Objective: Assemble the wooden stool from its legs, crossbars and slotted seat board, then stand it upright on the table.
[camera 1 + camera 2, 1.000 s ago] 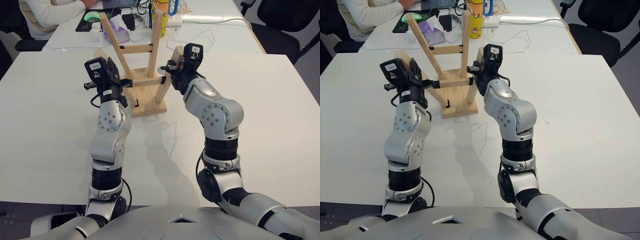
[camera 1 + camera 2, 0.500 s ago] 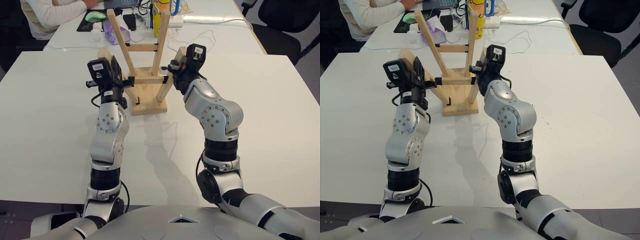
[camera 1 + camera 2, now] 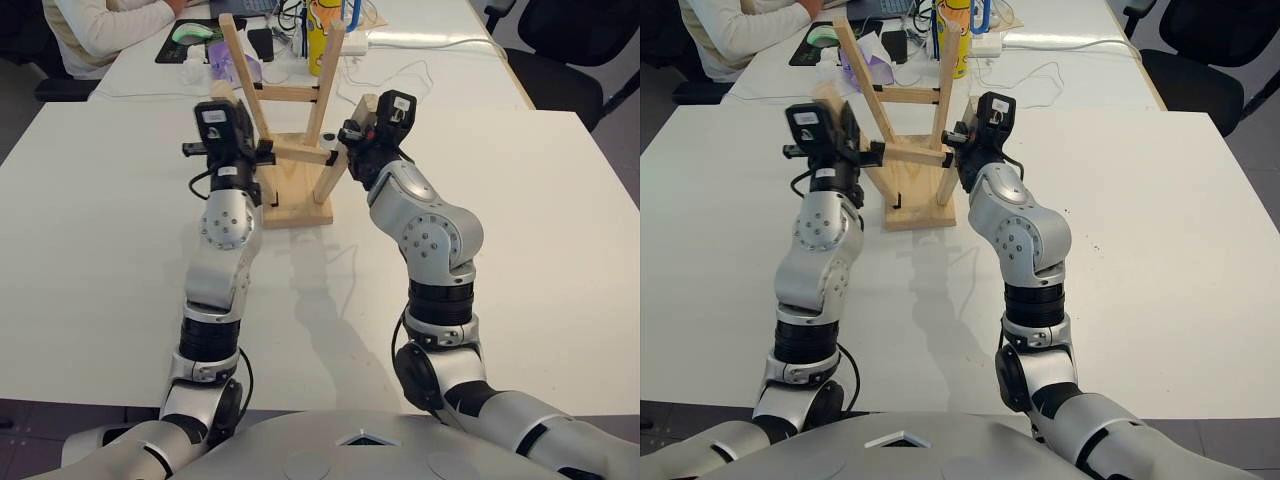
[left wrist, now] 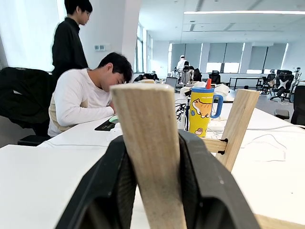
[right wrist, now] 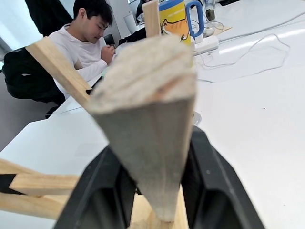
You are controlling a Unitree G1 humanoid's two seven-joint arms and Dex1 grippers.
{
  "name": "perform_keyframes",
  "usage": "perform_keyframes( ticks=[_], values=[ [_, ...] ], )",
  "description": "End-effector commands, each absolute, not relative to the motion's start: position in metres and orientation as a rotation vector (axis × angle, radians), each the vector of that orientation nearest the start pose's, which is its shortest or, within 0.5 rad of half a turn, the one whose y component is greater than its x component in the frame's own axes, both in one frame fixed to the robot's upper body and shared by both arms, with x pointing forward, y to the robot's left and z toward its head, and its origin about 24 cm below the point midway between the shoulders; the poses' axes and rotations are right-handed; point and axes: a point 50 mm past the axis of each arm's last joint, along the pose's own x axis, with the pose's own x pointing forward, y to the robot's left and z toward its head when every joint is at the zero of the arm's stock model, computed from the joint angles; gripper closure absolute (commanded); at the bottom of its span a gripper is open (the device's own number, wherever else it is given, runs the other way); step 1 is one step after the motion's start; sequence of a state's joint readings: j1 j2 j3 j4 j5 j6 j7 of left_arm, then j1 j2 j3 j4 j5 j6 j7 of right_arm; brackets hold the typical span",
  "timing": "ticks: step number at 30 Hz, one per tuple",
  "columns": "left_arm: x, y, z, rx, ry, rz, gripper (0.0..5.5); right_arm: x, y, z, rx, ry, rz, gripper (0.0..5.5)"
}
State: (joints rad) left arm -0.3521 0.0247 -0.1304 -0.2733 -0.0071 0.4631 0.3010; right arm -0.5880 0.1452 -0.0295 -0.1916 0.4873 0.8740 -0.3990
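Note:
The wooden stool stands upside down, its seat board [image 3: 297,212] on the white table [image 3: 110,250] and its legs pointing up. Two far legs [image 3: 240,60] are joined by a crossbar [image 3: 285,93]; another crossbar [image 3: 300,153] links the near legs. My left gripper [image 3: 237,150] is shut on the near left leg [image 4: 147,143], its black fingers [image 4: 114,191] pressing both sides. My right gripper [image 3: 355,135] is shut on the near right leg [image 5: 152,105], just below its cut end.
Behind the stool, on an adjoining table, stand a yellow mug with a blue handle [image 4: 201,107], cables and small items [image 3: 250,45]. A person sits at that table's left end [image 3: 100,25]. The table around and in front of the stool is bare.
My left gripper has swung right and away from me with its leg. The stool's legs, leaning left before, now stand more upright. The right gripper has barely shifted.

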Motion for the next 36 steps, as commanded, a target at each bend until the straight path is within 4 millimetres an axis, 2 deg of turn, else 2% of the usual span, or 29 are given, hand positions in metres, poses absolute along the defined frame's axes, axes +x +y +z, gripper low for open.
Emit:
perform_keyframes(
  ticks=[1, 6, 12, 16, 21, 24, 29, 31, 36],
  values=[
    [0.282, 0.126, 0.06, 0.271, 0.284, 0.043, 4.43, 0.308, -0.04, 0.171, 0.551, 0.234, 0.231, 4.44],
    [0.28, 0.124, 0.058, 0.266, 0.294, 0.016, 4.41, 0.309, -0.039, 0.173, 0.527, 0.22, 0.245, 4.44],
    [0.29, 0.12, 0.073, 0.265, 0.243, -0.002, 4.41, 0.308, -0.032, 0.174, 0.477, 0.231, 0.3, 4.44],
    [0.287, 0.109, 0.073, 0.244, 0.266, -0.106, 4.41, 0.309, -0.031, 0.174, 0.476, 0.23, 0.304, 4.45],
    [0.283, 0.112, 0.061, 0.283, 0.327, -0.158, 4.41, 0.309, -0.031, 0.175, 0.467, 0.219, 0.315, 4.46],
    [0.277, 0.104, 0.057, 0.257, 0.364, -0.239, 4.41, 0.308, -0.029, 0.176, 0.456, 0.213, 0.33, 4.46],
    [0.277, 0.09, 0.065, 0.279, 0.334, -0.344, 4.41, 0.31, -0.026, 0.181, 0.432, 0.187, 0.368, 4.46],
    [0.276, 0.09, 0.065, 0.282, 0.34, -0.362, 4.41, 0.309, -0.024, 0.183, 0.426, 0.18, 0.38, 4.46],
    [0.265, 0.098, 0.048, 0.227, 0.458, -0.389, 4.4, 0.308, -0.022, 0.176, 0.427, 0.225, 0.392, 4.46]
  ],
)
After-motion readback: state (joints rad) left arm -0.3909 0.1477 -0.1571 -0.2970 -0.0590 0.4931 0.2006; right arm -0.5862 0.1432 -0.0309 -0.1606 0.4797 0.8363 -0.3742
